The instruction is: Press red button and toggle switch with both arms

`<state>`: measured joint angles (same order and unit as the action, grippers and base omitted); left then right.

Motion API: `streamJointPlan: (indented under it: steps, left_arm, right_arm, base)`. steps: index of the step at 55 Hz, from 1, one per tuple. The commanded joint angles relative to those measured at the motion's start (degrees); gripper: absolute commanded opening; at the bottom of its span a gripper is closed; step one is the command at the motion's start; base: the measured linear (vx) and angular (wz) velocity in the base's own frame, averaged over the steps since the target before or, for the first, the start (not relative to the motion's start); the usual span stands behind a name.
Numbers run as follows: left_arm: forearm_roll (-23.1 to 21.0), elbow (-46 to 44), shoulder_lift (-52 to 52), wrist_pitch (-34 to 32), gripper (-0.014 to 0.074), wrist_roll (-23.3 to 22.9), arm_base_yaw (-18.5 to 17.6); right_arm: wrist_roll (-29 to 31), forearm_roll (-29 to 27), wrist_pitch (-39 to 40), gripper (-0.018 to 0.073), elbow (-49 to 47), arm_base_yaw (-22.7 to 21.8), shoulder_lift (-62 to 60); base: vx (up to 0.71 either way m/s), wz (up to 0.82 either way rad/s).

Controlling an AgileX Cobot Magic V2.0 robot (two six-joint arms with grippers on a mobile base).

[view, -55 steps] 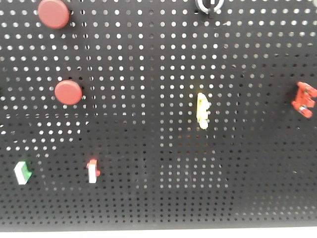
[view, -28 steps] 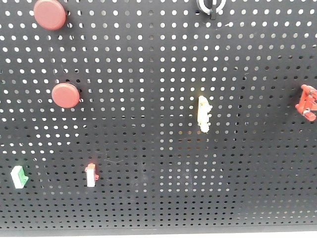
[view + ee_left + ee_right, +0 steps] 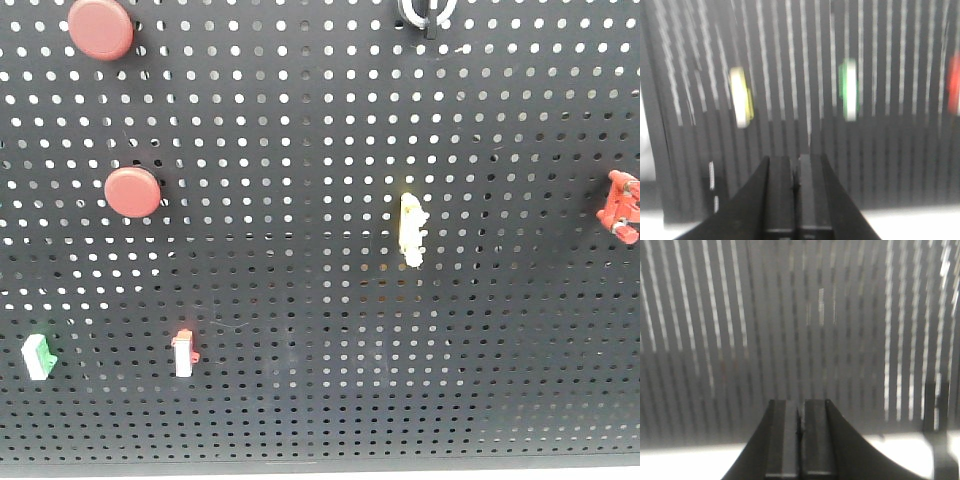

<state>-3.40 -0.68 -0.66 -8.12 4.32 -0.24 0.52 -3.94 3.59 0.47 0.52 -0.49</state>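
A black pegboard (image 3: 320, 150) fills the front view. Two red round buttons sit on it, one at the top left (image 3: 100, 27) and one lower (image 3: 133, 192). A green-white switch (image 3: 37, 357), a red-white switch (image 3: 184, 352) and a yellow-white switch (image 3: 411, 229) stand out from the board. Neither arm shows in the front view. My left gripper (image 3: 796, 159) is shut and empty, below a blurred yellow switch (image 3: 740, 97) and a green one (image 3: 848, 90). My right gripper (image 3: 800, 402) is shut and empty, facing bare pegboard (image 3: 800, 315).
A red clip-like part (image 3: 620, 207) sits at the right edge of the board. A black knob with a white ring (image 3: 425, 12) is at the top edge. A red blur (image 3: 954, 90) shows at the right edge of the left wrist view. Both wrist views are motion-blurred.
The front view shifted between one second and half a second ago, so the board's items sit slightly differently. Since then it has held still.
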Motion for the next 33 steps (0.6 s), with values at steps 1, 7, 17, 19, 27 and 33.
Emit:
streamJointPlan:
  steps: [1, 7, 17, 19, 27, 33]
  left_arm:
    - [0.0, -8.8, 0.1, -5.3, 0.0002, -1.4, -0.2]
    - [0.0, -21.2, 4.0, 1.6, 0.0002, -1.4, -0.2]
    - [0.0, -39.2, 16.3, 6.0, 0.0002, -1.4, -0.2]
    - [-0.1, -42.4, 19.1, 6.5, 0.0002, -1.4, -0.2]
    - [-0.6, -50.4, 29.2, 8.4, 0.0002, -1.5, -0.2]
    - [-0.6, -53.7, 35.7, 8.5, 0.0002, -1.5, -0.2]
  right_arm:
    - [0.2, 1.3, 6.8, 0.0002, -7.6, -0.2, -0.4]
    - [0.2, 3.1, 3.4, 0.0002, -17.8, -0.2, 3.6]
    - [0.2, 3.4, 2.0, 0.0002, -32.2, -0.2, 16.6]
    - [0.2, 3.4, 2.9, 0.0002, -34.7, -0.2, 19.4]
    - [0.1, 3.3, 6.9, 0.0002, -41.6, -0.2, 28.3]
    - [0.0, 3.3, 9.2, 0.0002, -44.5, -0.2, 32.9]
  base:
    - [0.0, 0.0]
    - [0.0, 0.0]
    - [0.0, 0.0]
    - [0.0, 0.0]
    - [0.0, 0.0]
    - [0.0, 0.0]
